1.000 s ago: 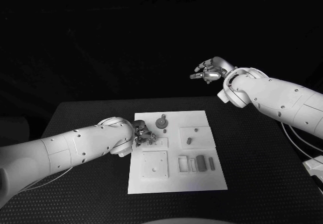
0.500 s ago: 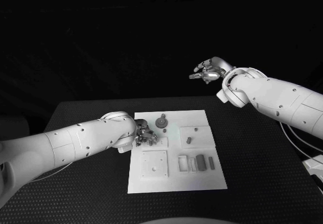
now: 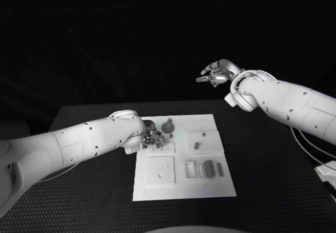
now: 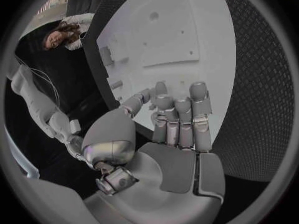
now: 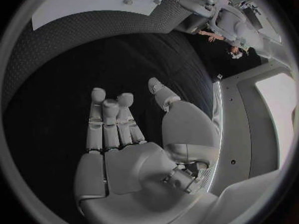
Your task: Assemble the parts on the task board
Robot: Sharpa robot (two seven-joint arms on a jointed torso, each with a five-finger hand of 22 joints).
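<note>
Left hand [image 3: 151, 138] curled empty over task board [image 3: 183, 191]; right hand [image 3: 217, 74] spread beyond black table [image 3: 273, 165].

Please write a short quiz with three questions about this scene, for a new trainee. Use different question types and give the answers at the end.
1. True or false: the right robot hand rests on the task board.
2. Which robot hand is over the board's far-left region, by the round part? A) left B) right
3. Fill in: the right robot hand holds ____.

Key: 1. False, it is raised beyond the table. 2. A, the left robot hand. 3. Nothing, its fingers are apart.
</note>
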